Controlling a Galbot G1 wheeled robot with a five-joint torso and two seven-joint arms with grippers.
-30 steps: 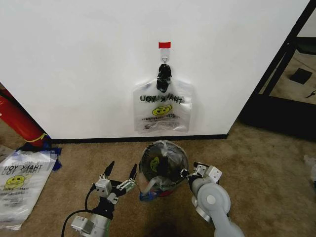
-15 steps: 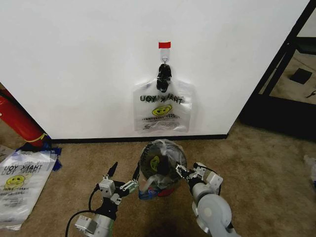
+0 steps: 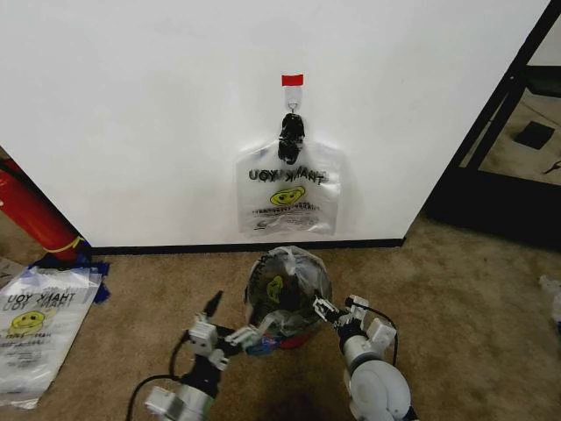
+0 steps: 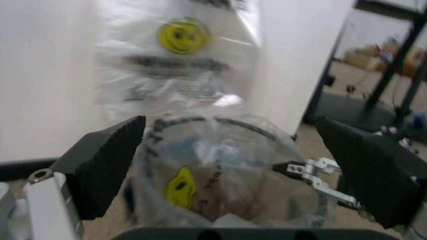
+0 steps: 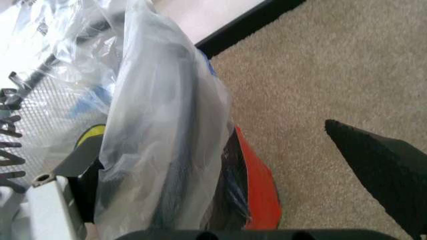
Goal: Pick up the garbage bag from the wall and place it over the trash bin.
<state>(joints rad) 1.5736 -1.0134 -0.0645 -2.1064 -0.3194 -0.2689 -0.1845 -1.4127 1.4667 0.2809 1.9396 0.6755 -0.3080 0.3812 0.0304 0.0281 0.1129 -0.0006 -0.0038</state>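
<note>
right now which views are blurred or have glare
Left wrist view: soft all over, the see-through plastic garbage bag on the round dark trash bin smeared, glare above. Right wrist view: bag overexposed at one corner. Head view: sharp, evenly lit white wall.

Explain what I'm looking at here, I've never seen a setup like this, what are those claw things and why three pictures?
It's a wheeled robot with two arms. One picture looks down from its head; the others come from cameras on each wrist. The left gripper and right gripper are open on either side of a trash bin on the carpet, already lined with a bag. Another garbage bag hangs on the wall. A spare bag lies on the floor.
</note>
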